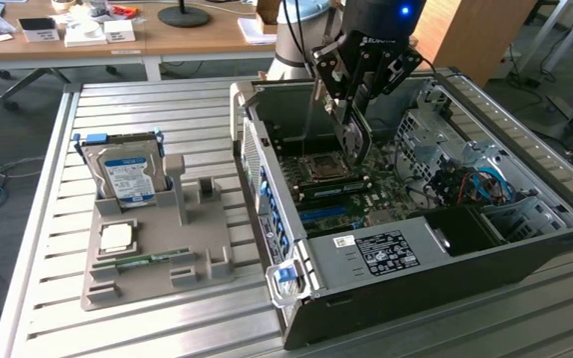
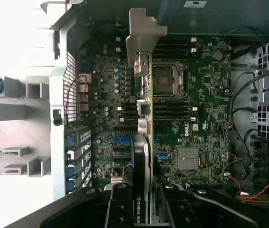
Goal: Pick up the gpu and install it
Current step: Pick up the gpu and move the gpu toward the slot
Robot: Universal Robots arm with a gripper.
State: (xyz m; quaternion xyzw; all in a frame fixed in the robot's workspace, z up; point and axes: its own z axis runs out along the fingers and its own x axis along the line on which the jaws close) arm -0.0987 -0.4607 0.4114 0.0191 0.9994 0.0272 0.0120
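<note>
The gpu [image 1: 352, 140] hangs edge-down inside the open computer case [image 1: 366, 298], just above the green motherboard [image 1: 386, 201] and the processor socket. My gripper [image 1: 351, 104] is shut on its upper edge. In the wrist view the gpu [image 2: 143, 152] shows edge-on as a thin black and green card between my two black fingers [image 2: 120, 209]. Its silver end bracket [image 2: 143, 33] points toward the case's side wall. The gripper [image 2: 144, 211] sits over the motherboard [image 2: 205, 95], and the card stands crosswise to the slots beside the socket.
A grey holder tray [image 1: 157, 253] lies on the slatted metal table at the exterior view's left. It carries an upright hard drive [image 1: 125, 175], a square chip [image 1: 117, 237] and a memory stick [image 1: 152, 258]. Cables [image 1: 476, 186] and drive cages fill the case's far side.
</note>
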